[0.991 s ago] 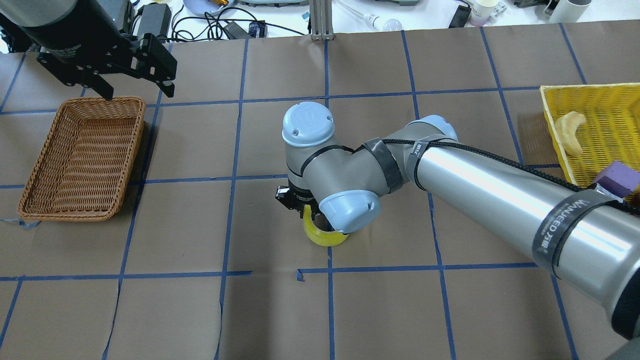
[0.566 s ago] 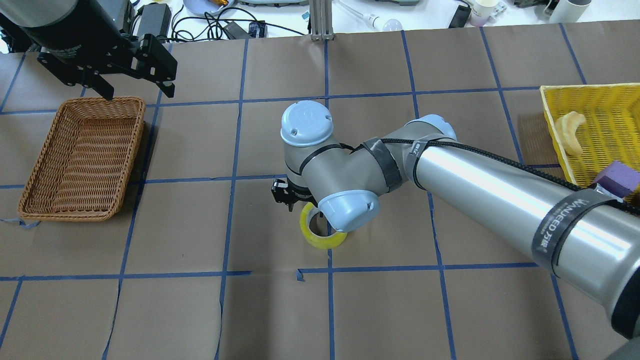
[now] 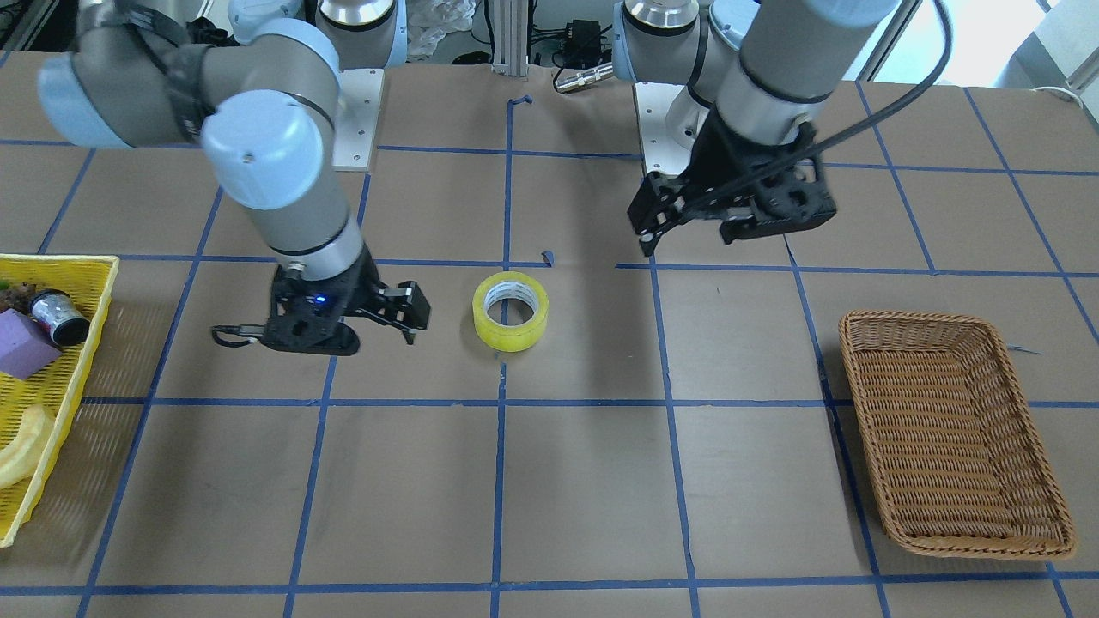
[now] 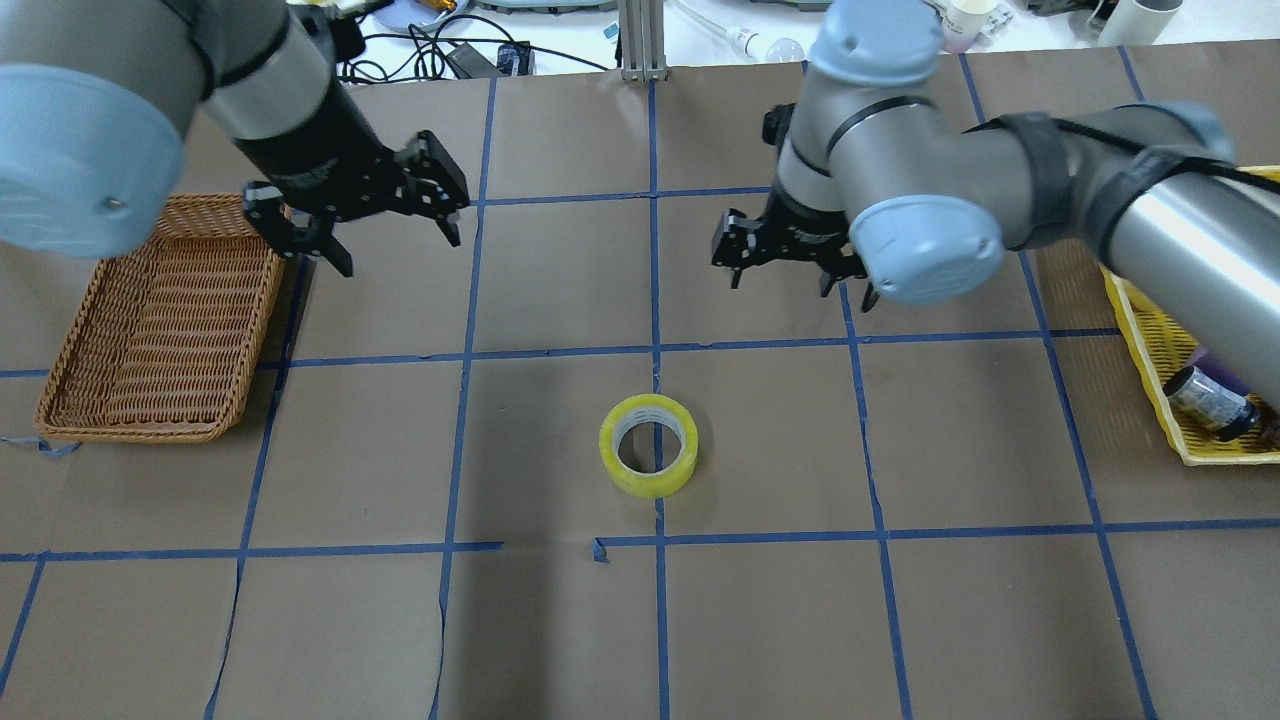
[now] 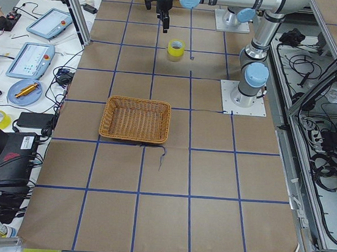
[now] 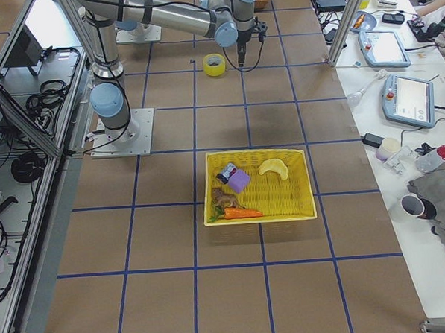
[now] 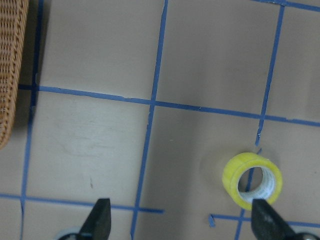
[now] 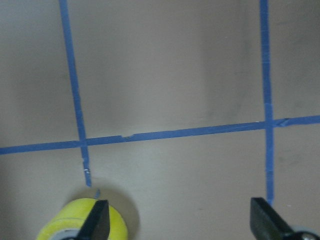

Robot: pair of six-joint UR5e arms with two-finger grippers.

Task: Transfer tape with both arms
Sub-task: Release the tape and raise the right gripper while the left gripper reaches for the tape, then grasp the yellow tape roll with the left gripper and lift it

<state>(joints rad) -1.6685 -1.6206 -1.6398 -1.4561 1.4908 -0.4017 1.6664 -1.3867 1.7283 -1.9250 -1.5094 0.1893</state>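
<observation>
The yellow tape roll [image 4: 625,467] lies flat on the brown table near the middle, free of both grippers. It also shows in the front view [image 3: 510,330], the left wrist view [image 7: 231,175] and, at the bottom edge, the right wrist view [image 8: 70,220]. My left gripper [image 4: 400,250] is open and empty, hovering to the far left of the tape, next to the wicker basket. My right gripper [image 4: 800,285] is open and empty, hovering to the far right of the tape. Both sets of fingers point down at bare table.
A brown wicker basket [image 4: 130,432] sits at the left, empty. A yellow basket [image 4: 1180,455] at the right edge holds a small can and other items. Blue tape lines grid the table. Cables and clutter lie beyond the far edge.
My right gripper has left the tape and pulled away up and to the far right. My left gripper has moved right, towards the middle. The tape stays where it was set.
</observation>
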